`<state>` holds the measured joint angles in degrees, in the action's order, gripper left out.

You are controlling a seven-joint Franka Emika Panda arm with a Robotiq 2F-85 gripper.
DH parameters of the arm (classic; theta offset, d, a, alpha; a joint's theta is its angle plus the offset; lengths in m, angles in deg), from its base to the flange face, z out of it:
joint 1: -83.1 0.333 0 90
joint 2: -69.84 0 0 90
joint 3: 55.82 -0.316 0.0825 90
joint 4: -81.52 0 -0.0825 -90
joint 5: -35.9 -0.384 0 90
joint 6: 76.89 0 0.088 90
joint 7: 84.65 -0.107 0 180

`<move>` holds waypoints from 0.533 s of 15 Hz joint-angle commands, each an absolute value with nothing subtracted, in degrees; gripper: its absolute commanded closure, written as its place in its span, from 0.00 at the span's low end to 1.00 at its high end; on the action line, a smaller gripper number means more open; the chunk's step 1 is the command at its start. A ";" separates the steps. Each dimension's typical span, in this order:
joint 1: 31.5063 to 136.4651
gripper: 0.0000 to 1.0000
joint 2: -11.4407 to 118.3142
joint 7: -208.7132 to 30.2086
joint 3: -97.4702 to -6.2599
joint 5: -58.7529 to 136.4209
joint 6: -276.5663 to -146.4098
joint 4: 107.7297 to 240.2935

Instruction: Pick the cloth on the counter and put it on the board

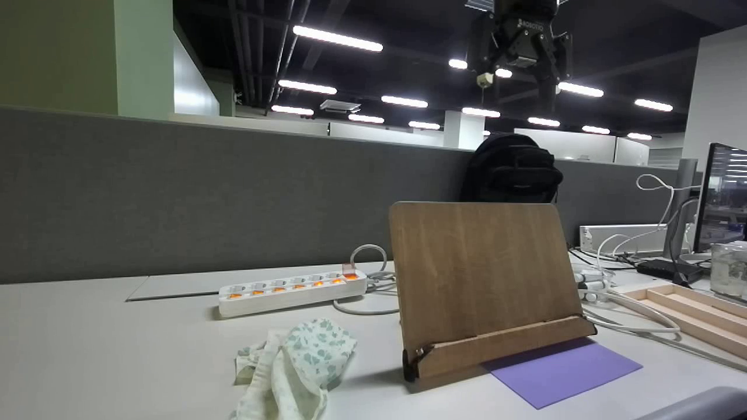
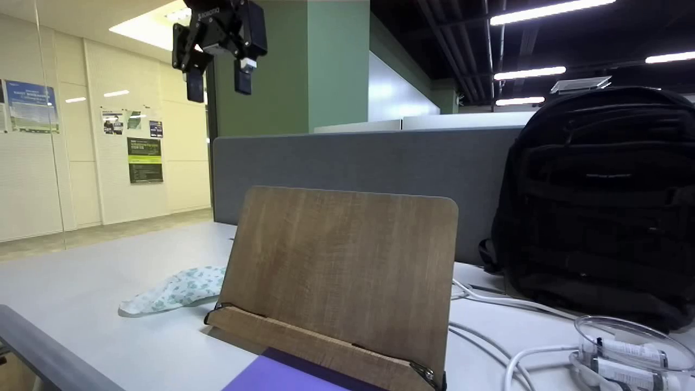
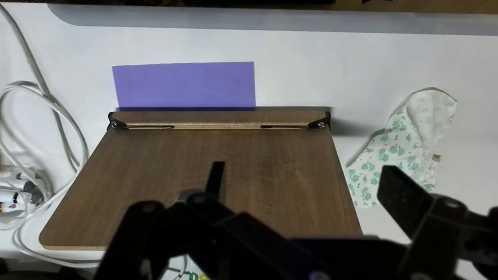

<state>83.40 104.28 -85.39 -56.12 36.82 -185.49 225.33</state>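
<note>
The cloth [image 1: 318, 356] lies crumpled on the light grey-white counter [image 1: 117, 350]. It is pale with mint-green leaf marks. In an exterior view the cloth [image 2: 187, 290] is partly hidden behind the board. The board [image 1: 484, 274] is a tan wooden panel, tilted upright with a front ledge; it also shows in an exterior view [image 2: 347, 260]. My gripper [image 1: 516, 87] hangs high above the counter, open and empty; its spread fingers also show in an exterior view [image 2: 219, 84]. In the wrist view the gripper [image 3: 303, 175] is over the board [image 3: 249, 155], with the cloth [image 3: 389, 155] to the right.
A purple sheet [image 1: 563, 373] lies partly under the board's ledge. A white power strip [image 1: 292, 291] and cables lie behind the cloth. A black backpack [image 2: 602, 217], a clear container [image 2: 635, 353], wooden slats [image 1: 694, 315] and a monitor [image 1: 723, 198] are near the board. A grey partition [image 1: 204, 198] stands behind.
</note>
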 commanded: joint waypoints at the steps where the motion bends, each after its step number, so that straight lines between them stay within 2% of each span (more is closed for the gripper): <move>1: 83.33 0.00 104.26 -85.37 -56.19 36.77 -185.36 225.22; 8: 87.41 0.00 97.72 -87.35 -61.62 36.03 -192.92 228.04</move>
